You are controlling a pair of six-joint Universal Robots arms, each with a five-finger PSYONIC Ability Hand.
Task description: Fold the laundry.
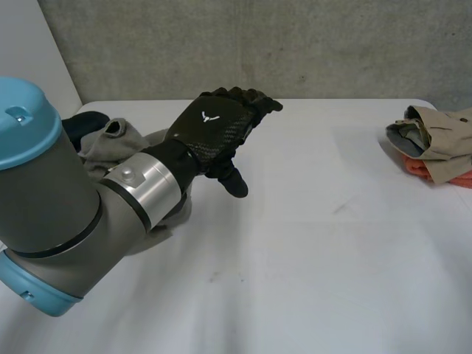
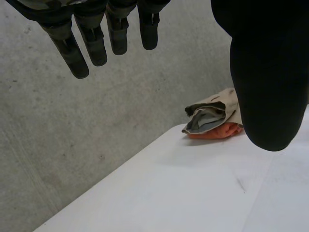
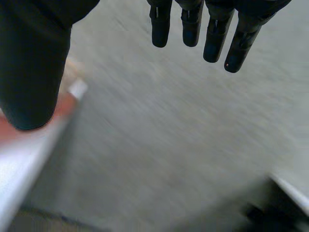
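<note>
Head view, L to R: crumpled grey-beige garment (image 1: 110,144) bunched at far-left of table (image 1: 310,243), partly hidden by left arm; no clear long axis, a sleeve-like opening on top. Left hand (image 1: 214,129) is over the table just beside it, fingers straight, thumb out, holding nothing. Folded stack (image 1: 435,144) at far-right edge: beige over grey and orange, layered ends facing table middle. Right hand (image 3: 34,72), seen in right wrist view: fingers straight, relaxed, empty.
</note>
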